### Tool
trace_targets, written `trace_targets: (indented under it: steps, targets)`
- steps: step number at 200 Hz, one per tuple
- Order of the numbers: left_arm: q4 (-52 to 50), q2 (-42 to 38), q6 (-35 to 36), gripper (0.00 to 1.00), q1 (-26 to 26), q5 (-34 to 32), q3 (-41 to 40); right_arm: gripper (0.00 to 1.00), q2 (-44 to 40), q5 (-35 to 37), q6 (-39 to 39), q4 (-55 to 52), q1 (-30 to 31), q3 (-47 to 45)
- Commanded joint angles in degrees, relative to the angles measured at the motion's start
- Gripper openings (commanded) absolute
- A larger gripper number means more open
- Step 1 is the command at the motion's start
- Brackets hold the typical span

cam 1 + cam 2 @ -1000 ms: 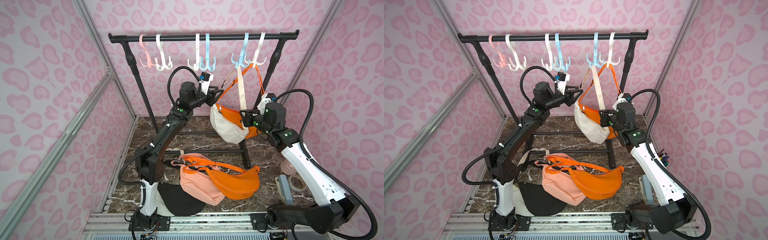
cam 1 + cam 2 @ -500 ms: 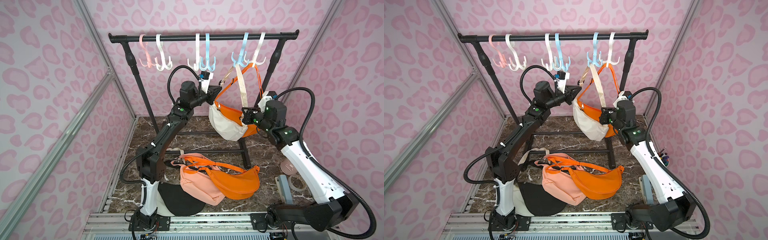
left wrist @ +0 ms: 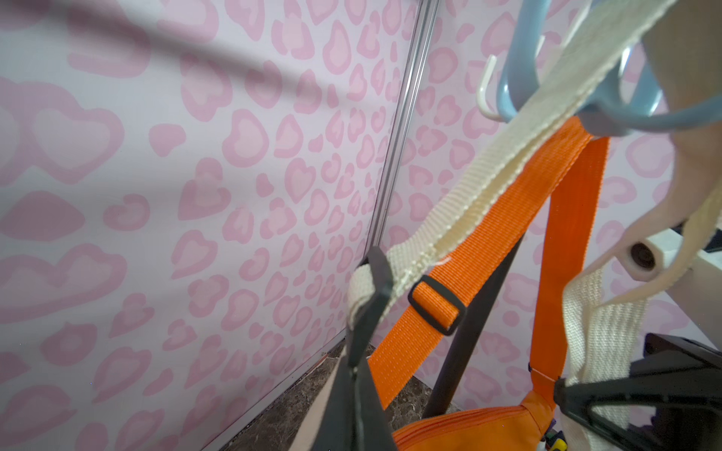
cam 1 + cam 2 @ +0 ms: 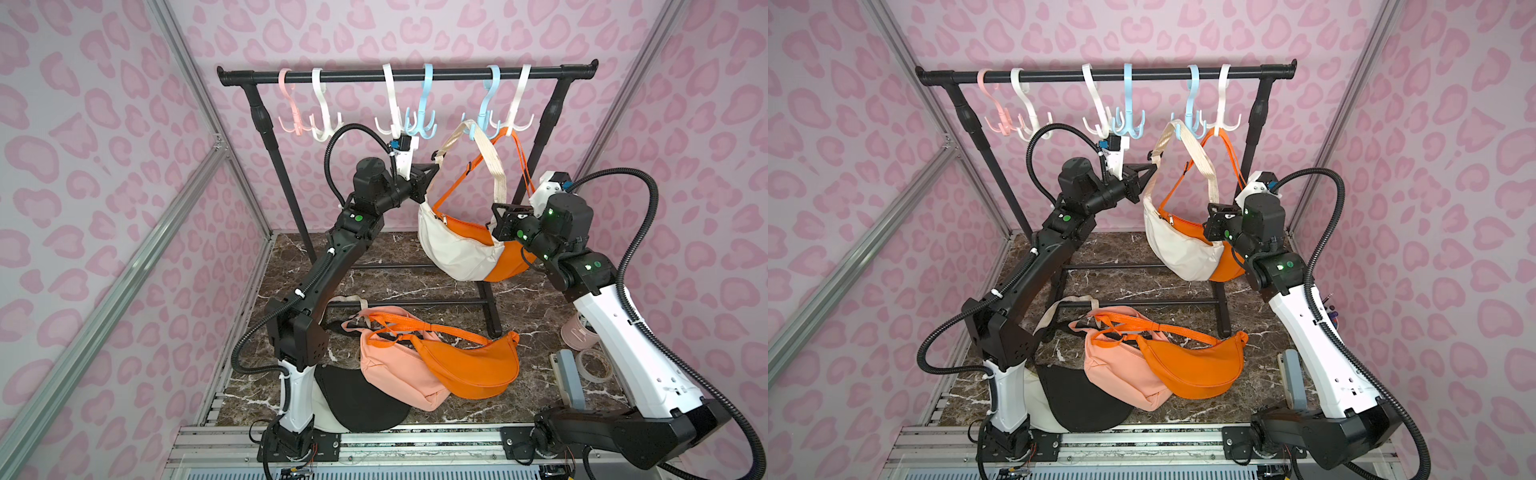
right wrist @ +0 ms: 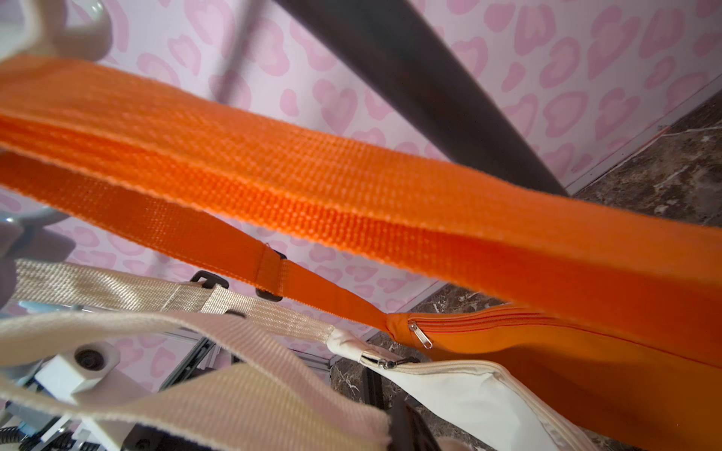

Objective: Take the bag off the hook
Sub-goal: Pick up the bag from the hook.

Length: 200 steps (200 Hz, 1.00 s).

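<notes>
A cream bag [image 4: 453, 249] [image 4: 1179, 245] hangs by its cream strap [image 4: 496, 166] from my two grippers, next to a light blue hook [image 4: 484, 120] [image 4: 1192, 120] on the black rail. My left gripper [image 4: 434, 166] [image 4: 1148, 168] [image 3: 369, 281] is shut on one side of that strap near its buckle. My right gripper [image 4: 496, 208] [image 4: 1212, 205] [image 5: 394, 425] is shut on the strap's other side, just above the bag. The strap [image 3: 508, 156] now arches above a prong of the blue hook [image 3: 609, 117]. Behind it an orange bag [image 4: 511, 262] hangs from the white hook [image 4: 517, 116].
Several empty hooks hang along the rail [image 4: 407, 75]. A peach bag [image 4: 395, 370], an orange bag [image 4: 469, 365] and a black-and-white bag [image 4: 357, 399] lie on the marble floor. A pink cup [image 4: 575, 332] and a tape roll [image 4: 594, 365] sit by the right arm's base.
Both grippers have shut on the cream strap. Both have risen a little, and the cream bag has shifted slightly up and to the left.
</notes>
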Motion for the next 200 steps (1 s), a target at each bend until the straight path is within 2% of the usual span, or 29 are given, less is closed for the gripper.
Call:
trace_targets:
  steps: [1,64,109,200]
  targets:
    - [2.1,-1.8,-1.8,0.03,-0.1,-0.5,0.6,0.00,-0.2,0.0,0.5,-0.5,0.0,1.5]
    - [0.4,-5.1,-5.8,0.03,-0.7,-1.0,-0.8,0.00,-1.5,-0.7,2.6,-1.2,0.2,3.7]
    - [2.8,-7.8,-10.2,0.03,-1.5,-1.8,-6.8,0.00,-3.0,-0.8,3.2,-1.5,0.7,3.2]
    - [8.1,-14.9,-11.1,0.03,-3.3,-3.5,-20.7,0.00,-8.6,0.7,4.5,-3.2,1.5,-2.0]
